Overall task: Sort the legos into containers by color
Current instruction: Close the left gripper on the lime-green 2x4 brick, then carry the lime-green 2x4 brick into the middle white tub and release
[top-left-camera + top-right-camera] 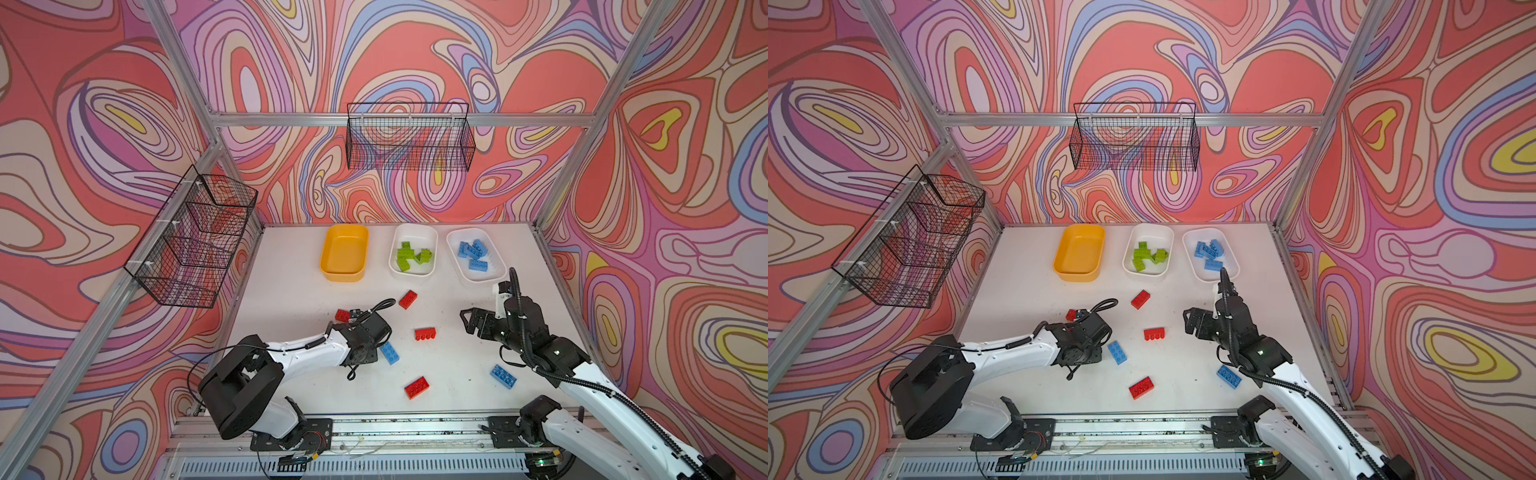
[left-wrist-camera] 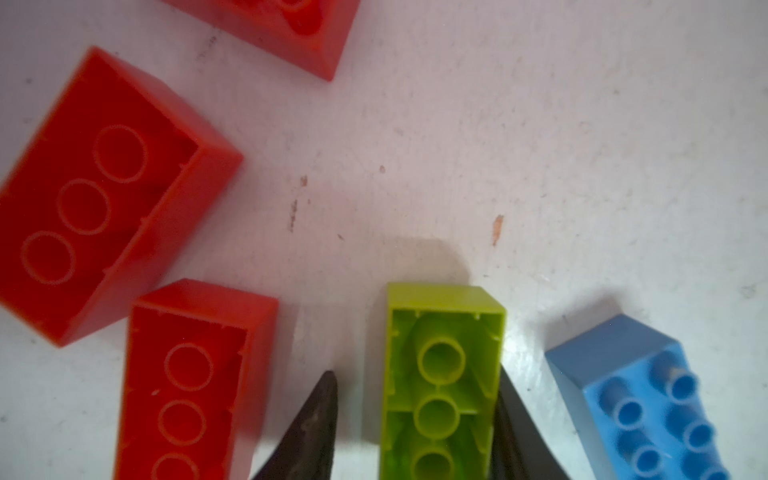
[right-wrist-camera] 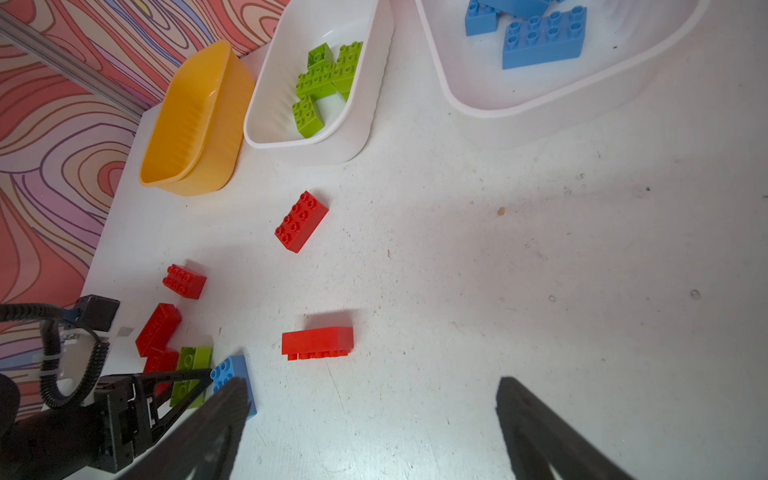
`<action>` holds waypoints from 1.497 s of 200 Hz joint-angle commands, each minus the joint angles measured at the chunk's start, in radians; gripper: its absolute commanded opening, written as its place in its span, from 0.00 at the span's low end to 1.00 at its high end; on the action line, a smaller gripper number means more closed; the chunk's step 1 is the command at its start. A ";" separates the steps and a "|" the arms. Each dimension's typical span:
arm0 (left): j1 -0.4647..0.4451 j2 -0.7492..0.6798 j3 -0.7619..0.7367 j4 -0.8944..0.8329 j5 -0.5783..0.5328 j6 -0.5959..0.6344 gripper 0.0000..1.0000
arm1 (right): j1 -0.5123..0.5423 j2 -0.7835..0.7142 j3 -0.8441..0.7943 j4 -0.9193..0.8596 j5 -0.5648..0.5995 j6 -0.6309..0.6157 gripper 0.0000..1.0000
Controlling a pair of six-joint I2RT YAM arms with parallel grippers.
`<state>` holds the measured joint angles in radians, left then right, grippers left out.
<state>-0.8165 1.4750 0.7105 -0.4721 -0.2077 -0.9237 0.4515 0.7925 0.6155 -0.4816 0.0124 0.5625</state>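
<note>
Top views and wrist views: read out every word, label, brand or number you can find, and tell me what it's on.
None: no text can be read in any view.
The studs of the blue brick and the underside of the green brick are too blurred for any embossed lettering.
The yellow tub shows no label.

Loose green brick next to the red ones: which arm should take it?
Left. The left tool straddles the green brick where it lies on the table. The right tool hangs open and empty, well away from it.
</note>
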 commanded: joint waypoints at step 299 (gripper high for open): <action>0.262 0.938 1.574 -0.288 0.211 0.405 0.17 | 0.005 0.126 -0.013 0.175 0.035 -0.015 0.98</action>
<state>-0.5900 2.3104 2.1506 -0.6777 -0.0662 -0.5457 0.4526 0.8898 0.5964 -0.3641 0.0357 0.5442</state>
